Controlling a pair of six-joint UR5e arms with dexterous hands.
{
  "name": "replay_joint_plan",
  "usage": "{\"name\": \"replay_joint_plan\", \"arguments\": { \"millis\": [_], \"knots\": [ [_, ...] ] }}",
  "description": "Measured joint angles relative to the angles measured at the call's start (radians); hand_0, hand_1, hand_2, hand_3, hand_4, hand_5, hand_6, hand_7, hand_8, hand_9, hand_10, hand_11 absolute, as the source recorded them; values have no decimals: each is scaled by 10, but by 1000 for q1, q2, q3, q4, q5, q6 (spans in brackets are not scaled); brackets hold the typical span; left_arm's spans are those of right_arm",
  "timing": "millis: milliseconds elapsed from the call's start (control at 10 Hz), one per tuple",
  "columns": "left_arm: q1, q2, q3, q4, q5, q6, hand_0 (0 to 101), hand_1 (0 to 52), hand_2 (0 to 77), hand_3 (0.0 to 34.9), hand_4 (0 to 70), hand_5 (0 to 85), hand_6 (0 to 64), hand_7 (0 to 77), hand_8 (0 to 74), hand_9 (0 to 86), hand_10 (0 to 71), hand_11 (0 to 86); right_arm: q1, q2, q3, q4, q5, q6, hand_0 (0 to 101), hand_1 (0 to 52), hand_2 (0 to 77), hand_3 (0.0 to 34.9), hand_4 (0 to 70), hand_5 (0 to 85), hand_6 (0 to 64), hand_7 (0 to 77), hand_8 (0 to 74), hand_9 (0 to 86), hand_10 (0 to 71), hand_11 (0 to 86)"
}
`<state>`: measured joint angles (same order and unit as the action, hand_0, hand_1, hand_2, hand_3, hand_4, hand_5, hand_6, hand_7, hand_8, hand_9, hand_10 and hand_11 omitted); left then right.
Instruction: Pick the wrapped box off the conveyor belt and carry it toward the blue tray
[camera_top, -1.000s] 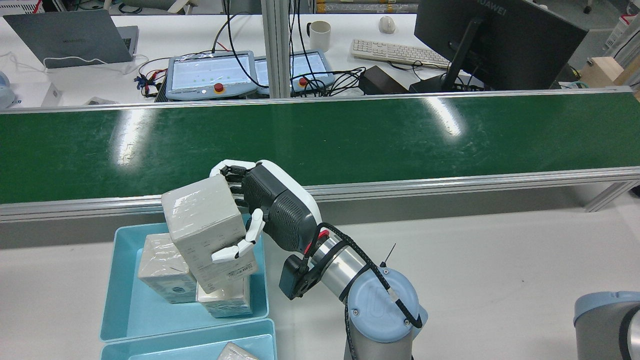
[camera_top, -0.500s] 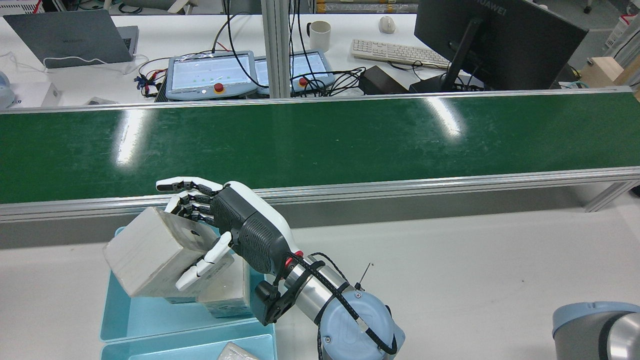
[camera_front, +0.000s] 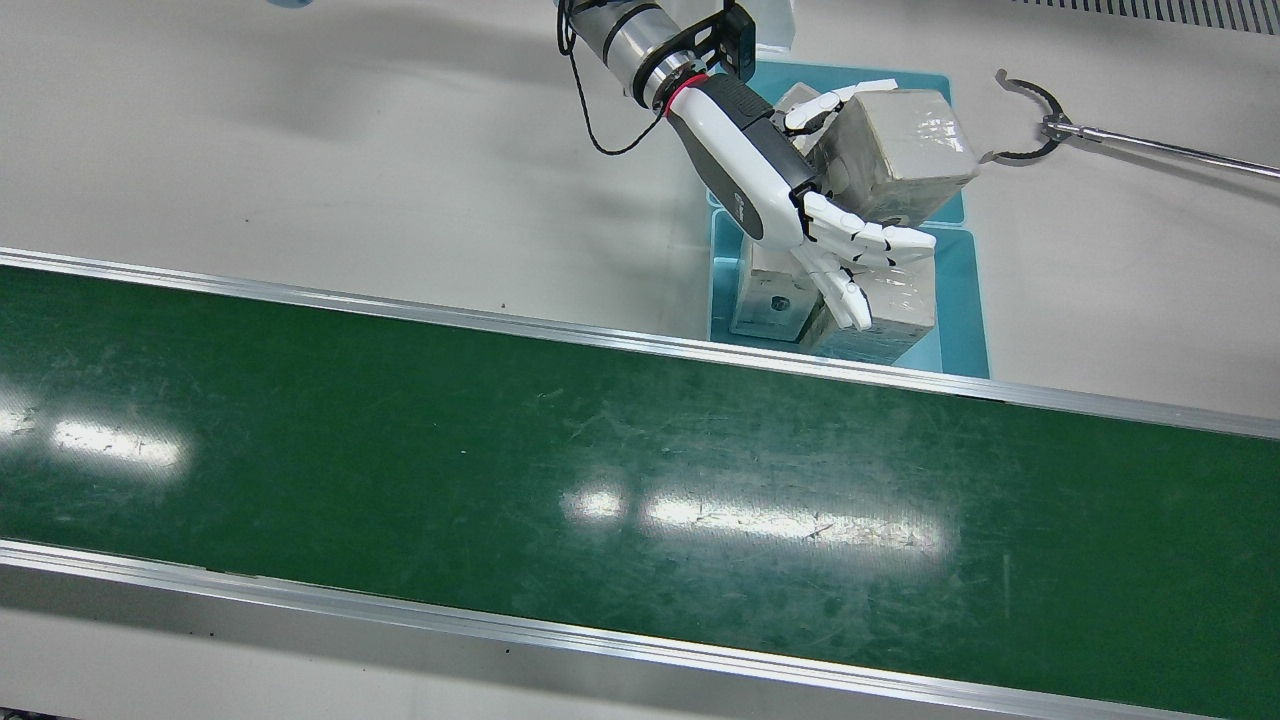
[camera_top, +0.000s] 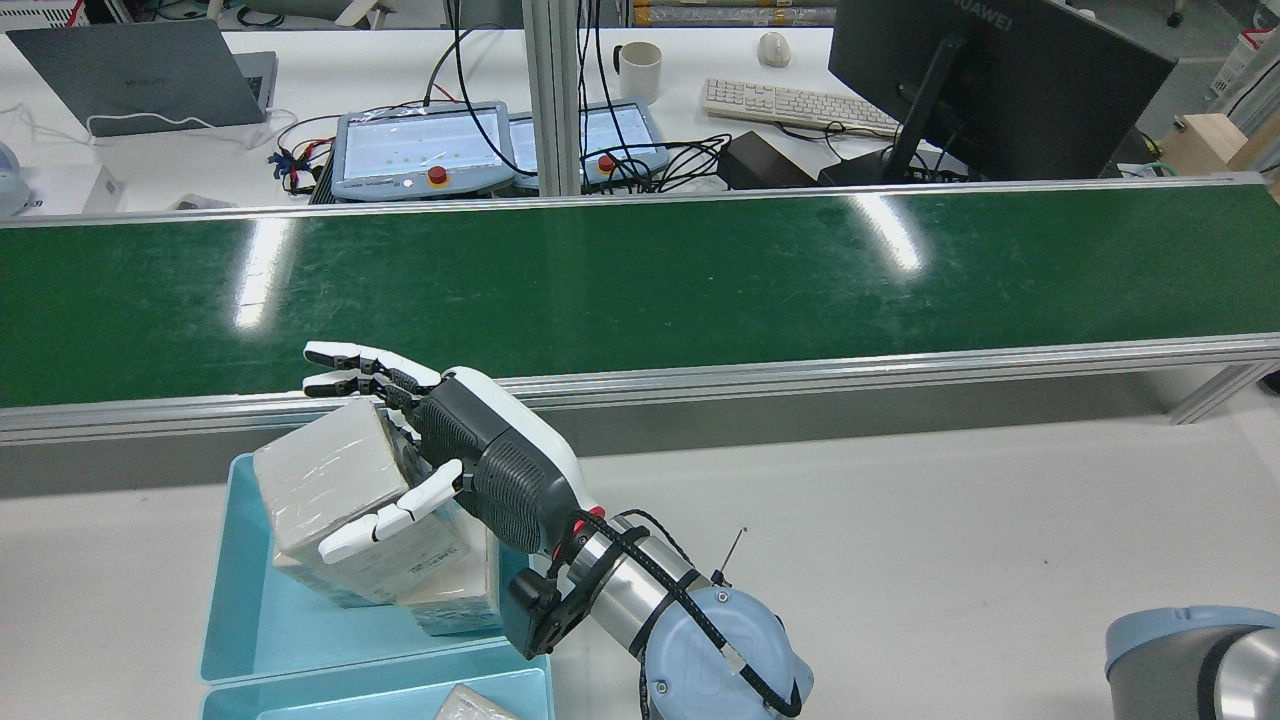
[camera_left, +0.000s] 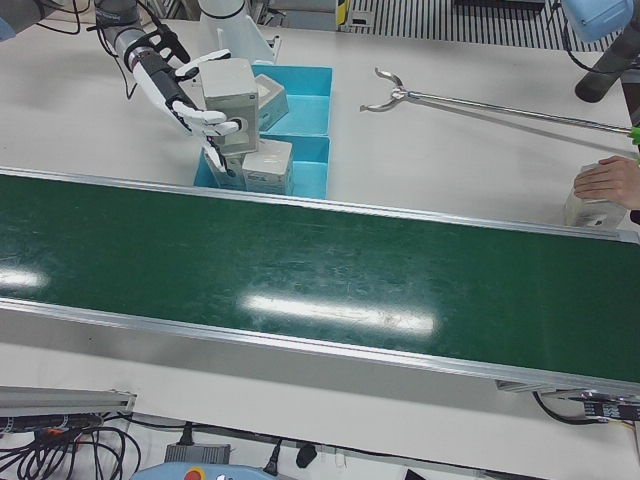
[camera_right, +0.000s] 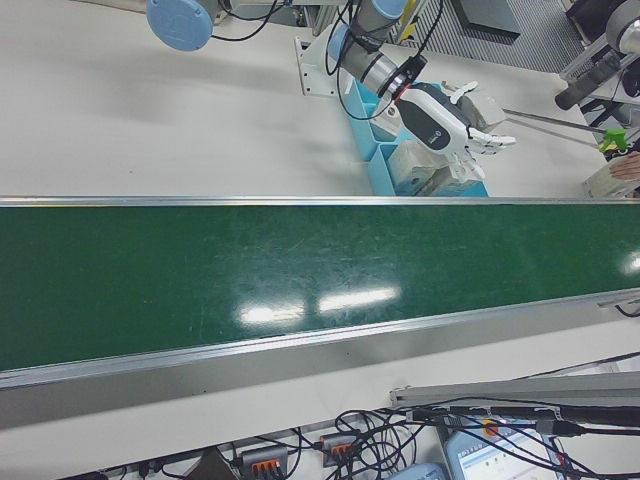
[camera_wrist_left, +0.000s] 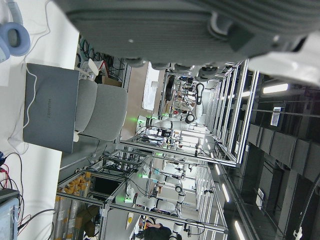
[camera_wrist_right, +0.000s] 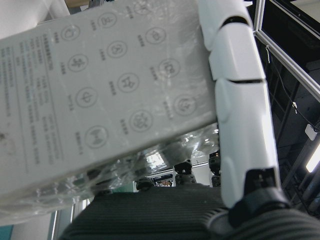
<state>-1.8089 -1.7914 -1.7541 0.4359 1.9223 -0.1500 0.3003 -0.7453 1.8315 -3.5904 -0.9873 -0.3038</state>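
Blue plastic tray (camera_top: 225, 600) on the near left of the table is now directly under my load, which is the change that matters. A second ago the film-wrapped pale grey cardboard box (camera_top: 330, 480) stood almost upright and higher, at the tray's right edge. Half a second ago I had swung it down and left, tipped hard over. Now it has come back a little and hangs tilted just above the two wrapped boxes already standing in the tray (camera_top: 450, 600); whether it touches them I cannot tell. To its right, my right hand (camera_top: 470, 470) has the box loosely. The thumb (camera_top: 385, 518) lies across the near face and the palm backs the right side, but the long fingers (camera_top: 345, 355) have straightened and reach past the far top edge instead of curling round it. I judge the carry all but finished, with so slack a hold being the only risk. Beyond, the glossy green conveyor belt (camera_top: 700, 280) lies bare. My left hand (camera_wrist_left: 175, 30) shows only its palm underside, so how open it is I cannot tell.
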Motion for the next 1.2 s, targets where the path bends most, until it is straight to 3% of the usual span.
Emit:
{"name": "replay_joint_plan", "arguments": {
  "millis": [100,300,800,1000,1200],
  "knots": [
    [0,0,0,0,0,0,0,0,5,0,0,11,0,5,5,0,0,5,5,-8,20,0,0,2,522,180,109,221,147,147,60,240,0,38,0,16],
    [0,0,0,0,0,0,0,0,11,0,0,5,0,5,5,0,5,0,26,-24,59,-1,-1,3,519,180,93,242,142,147,60,240,0,38,0,16],
    [0,0,0,0,0,0,0,0,11,0,0,11,0,5,5,0,5,5,33,-30,117,-3,3,2,519,175,114,241,185,169,71,262,0,38,0,16],
    [0,0,0,0,0,0,0,0,11,0,0,5,0,5,5,0,5,5,93,-82,159,-6,5,16,519,175,114,243,191,185,82,284,0,49,0,11],
    [0,0,0,0,0,0,0,0,11,0,0,11,0,5,5,0,5,0,168,-173,171,-7,-2,85,519,175,114,241,218,207,87,311,0,71,0,11]
  ]
}}
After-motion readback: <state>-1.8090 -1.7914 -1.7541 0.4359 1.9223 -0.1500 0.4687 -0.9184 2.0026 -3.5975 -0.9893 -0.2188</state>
